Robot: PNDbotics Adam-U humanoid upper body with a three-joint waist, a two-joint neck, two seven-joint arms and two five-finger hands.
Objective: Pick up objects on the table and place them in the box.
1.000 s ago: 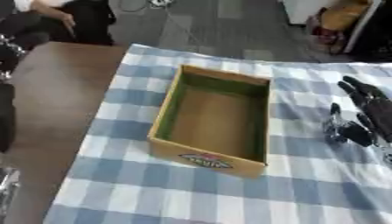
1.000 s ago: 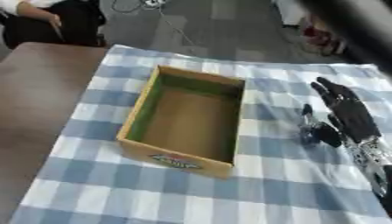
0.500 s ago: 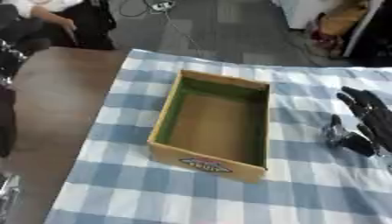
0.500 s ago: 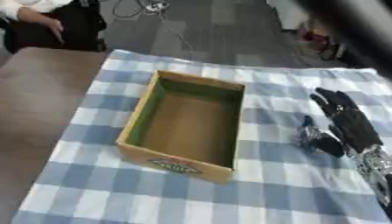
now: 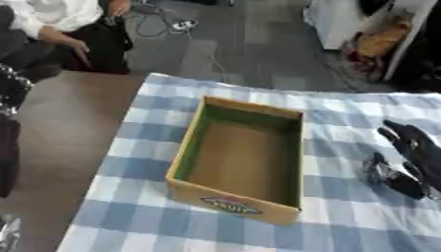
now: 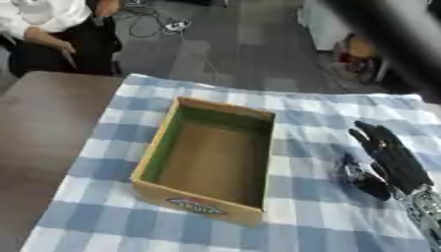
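At the right of the frame your right robot hand (image 6: 392, 157) is held beside a small dark object (image 6: 360, 177), leaving most of it in view; blur is keeping you from telling what it is or whether the fingers are touching it. The wrist is running off the lower right corner. The label (image 6: 196, 206) on the box's near wall is smearing unreadably.

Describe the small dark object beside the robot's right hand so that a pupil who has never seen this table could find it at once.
Start at the blue and white checked cloth on the table, then find the open cardboard box at its middle. To the box's right lies the black right hand, fingers straight; the small dark object sits on the cloth against its thumb side. It is the only loose item visible, dark with a shiny glint.
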